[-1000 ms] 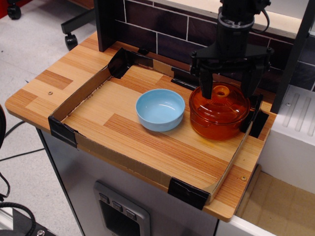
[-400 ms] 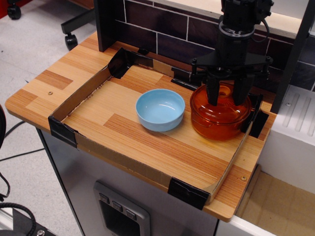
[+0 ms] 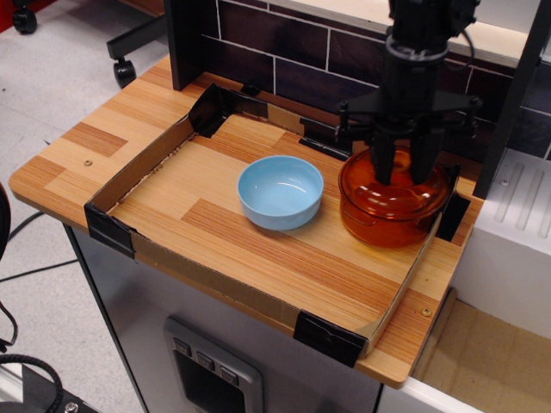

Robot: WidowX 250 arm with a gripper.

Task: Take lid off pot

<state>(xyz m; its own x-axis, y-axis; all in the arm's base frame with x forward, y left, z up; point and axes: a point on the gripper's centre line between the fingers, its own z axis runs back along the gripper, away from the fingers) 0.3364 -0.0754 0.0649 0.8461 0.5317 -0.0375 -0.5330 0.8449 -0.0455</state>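
Observation:
The amber-orange glass pot (image 3: 387, 225) stands at the right end of the cardboard-walled area on the wooden table. The domed amber lid (image 3: 366, 183) sits on top of it. My black gripper (image 3: 402, 172) comes straight down over the middle of the lid. Its fingers (image 3: 383, 163) are drawn in close around the centre, where they hide the ring knob. The gripper looks shut on the lid's knob. The lid still rests on the pot.
A light blue bowl (image 3: 281, 192) stands just left of the pot. A low cardboard wall (image 3: 138, 168) with black taped corners (image 3: 330, 337) rings the work area. A brick-pattern back wall (image 3: 275, 60), a black post (image 3: 510, 95) and a white unit (image 3: 516, 232) stand close behind and right of the pot.
The gripper's fingers were spread wide over the lid and have closed in around its centre. The pot with its lid has shifted slightly to the right.

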